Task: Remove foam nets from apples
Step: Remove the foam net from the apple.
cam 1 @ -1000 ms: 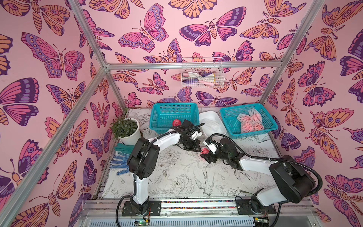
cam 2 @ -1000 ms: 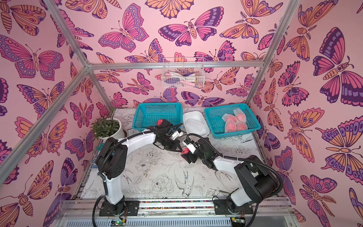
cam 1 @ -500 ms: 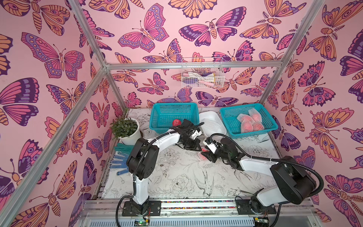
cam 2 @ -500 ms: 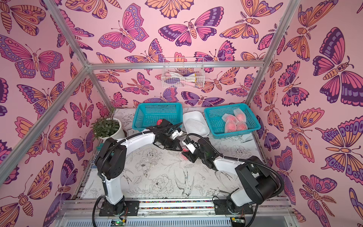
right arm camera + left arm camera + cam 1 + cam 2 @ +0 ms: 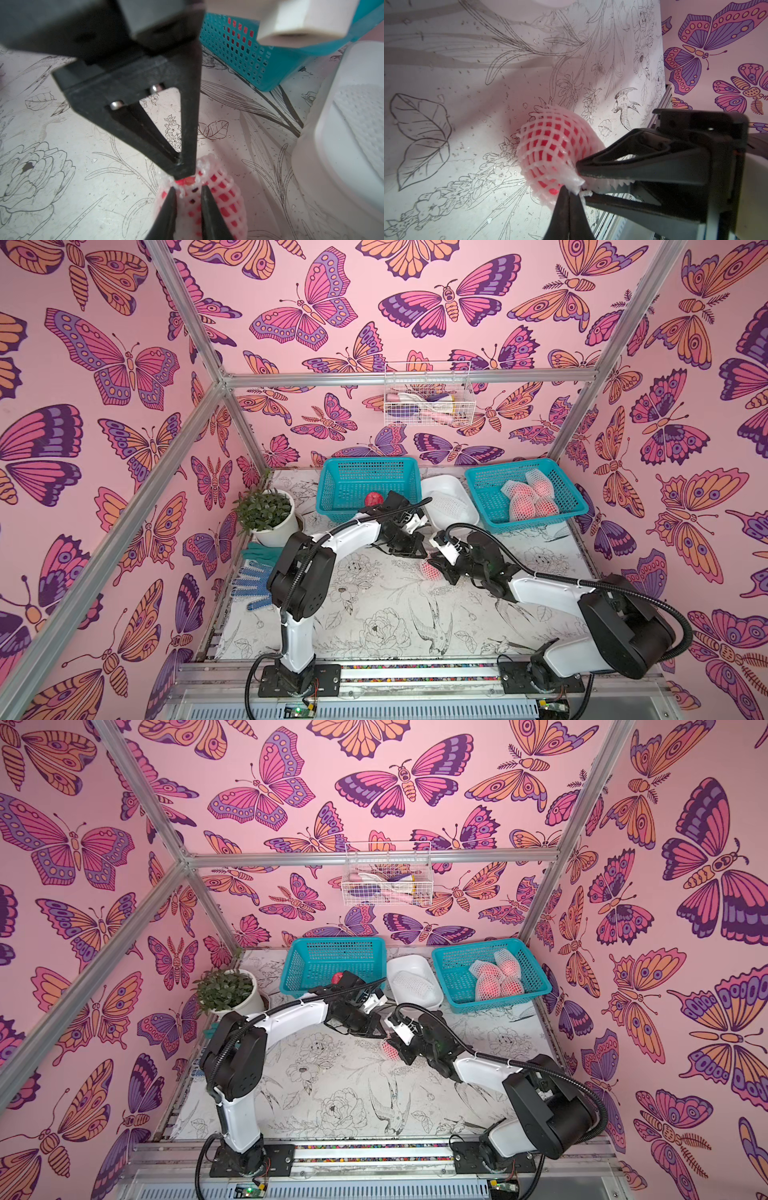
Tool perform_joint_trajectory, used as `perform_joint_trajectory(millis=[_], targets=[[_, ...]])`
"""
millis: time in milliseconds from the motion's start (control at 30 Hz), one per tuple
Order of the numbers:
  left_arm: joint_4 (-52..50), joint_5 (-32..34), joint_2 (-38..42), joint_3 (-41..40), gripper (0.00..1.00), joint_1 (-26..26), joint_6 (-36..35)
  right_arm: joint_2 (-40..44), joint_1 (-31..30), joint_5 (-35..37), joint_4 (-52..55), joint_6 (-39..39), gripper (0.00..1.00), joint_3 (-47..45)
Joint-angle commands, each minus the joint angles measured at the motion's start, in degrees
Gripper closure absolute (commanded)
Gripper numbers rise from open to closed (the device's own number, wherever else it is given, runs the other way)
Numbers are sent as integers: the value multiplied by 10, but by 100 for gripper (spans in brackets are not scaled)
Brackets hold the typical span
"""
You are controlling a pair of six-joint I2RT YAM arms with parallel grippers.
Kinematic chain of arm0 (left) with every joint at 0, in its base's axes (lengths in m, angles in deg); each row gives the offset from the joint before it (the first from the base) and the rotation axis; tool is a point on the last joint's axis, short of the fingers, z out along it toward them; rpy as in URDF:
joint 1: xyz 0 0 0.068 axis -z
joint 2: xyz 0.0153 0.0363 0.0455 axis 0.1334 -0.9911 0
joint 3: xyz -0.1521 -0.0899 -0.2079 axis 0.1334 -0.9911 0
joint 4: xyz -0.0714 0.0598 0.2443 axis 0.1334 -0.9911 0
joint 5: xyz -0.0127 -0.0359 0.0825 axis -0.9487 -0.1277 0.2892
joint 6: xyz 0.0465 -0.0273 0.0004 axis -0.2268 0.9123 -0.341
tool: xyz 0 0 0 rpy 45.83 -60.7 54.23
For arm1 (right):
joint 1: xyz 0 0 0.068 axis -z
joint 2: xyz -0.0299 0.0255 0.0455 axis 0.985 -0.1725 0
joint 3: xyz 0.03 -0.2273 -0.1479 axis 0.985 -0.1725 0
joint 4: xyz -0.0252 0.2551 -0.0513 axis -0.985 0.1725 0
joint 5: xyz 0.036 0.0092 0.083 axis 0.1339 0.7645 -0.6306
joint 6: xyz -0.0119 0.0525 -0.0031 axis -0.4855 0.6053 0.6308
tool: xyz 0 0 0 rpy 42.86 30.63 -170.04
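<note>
Left wrist: left hand [image 5: 568, 193], right hand [image 5: 582, 181] tip-to-tip

Up high at the front of the cell, both top views gaze down and back. They take in the whole tabletop [image 5: 374, 626], near-identical coverage, well away from the action. Down low, the left wrist camera rides behind the left end effector [image 5: 568, 192], very close, looking across the tabletop toward a butterfly wall [image 5: 716, 52]. The right wrist camera peers past the right end effector [image 5: 187, 192] toward a teal basket [image 5: 259, 52]. Both wrist views share one foam net [image 5: 550, 141], big in the foreground.
</note>
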Motion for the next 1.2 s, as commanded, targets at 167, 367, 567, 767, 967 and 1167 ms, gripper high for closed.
perform_joint_trajectory(millis=[167, 367, 567, 767, 967, 1167], targets=[[4, -5, 23, -3, 100, 2, 5, 20, -7, -7, 18, 11, 88, 13], [4, -1, 29, -1, 100, 2, 6, 32, -7, -6, 22, 15, 97, 15], [4, 6, 36, -2, 100, 3, 5, 37, -7, -7, 25, 17, 100, 18], [4, 10, 46, -3, 100, 2, 5, 44, -7, -5, 25, 21, 100, 20], [4, 15, 54, -3, 100, 3, 6, 58, -8, -2, 24, 23, 100, 19], [4, 29, 70, 0, 100, 2, 4, 75, -8, 7, 24, 32, 100, 18]])
